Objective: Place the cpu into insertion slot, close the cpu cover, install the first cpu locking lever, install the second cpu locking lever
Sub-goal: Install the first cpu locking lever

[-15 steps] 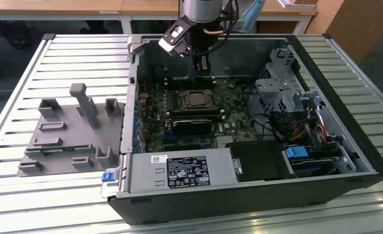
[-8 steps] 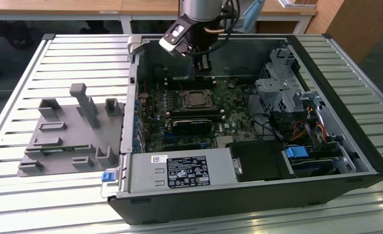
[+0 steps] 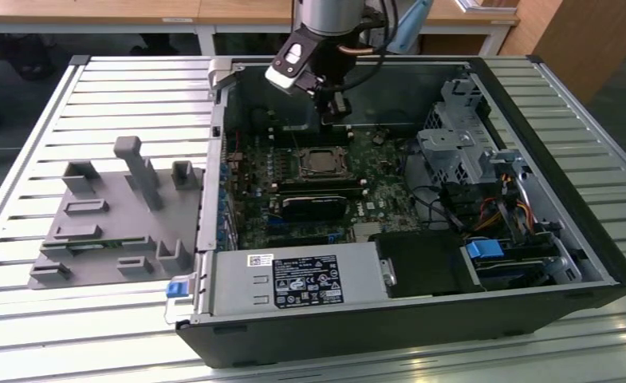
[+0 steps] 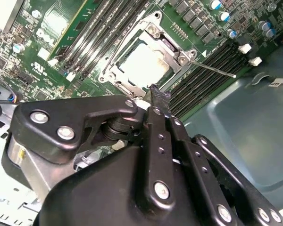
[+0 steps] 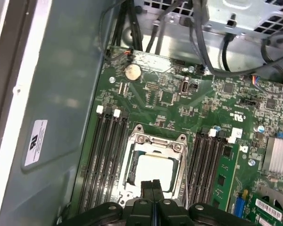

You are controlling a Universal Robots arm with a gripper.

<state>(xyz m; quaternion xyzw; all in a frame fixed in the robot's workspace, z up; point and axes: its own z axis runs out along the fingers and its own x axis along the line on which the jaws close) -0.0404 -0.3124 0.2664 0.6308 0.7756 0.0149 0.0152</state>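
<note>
Exterior view: found gripper [image 3: 332,108] above cpu [image 3: 321,162], seated in insertion slot [image 3: 302,163] near motherboard's [image 3: 382,199] far edge.
Second wrist view: saw fingers [image 4: 158,101] pressed together, empty.
First wrist view: judged cpu light, stiff, fragile underneath; best gripped by opposite edges.

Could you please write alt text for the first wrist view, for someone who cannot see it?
The tool, fingers shut together and empty, hangs above the cpu, which lies framed by the lowered silver cover. Dark memory slots flank it on a green motherboard inside a grey case.
</note>
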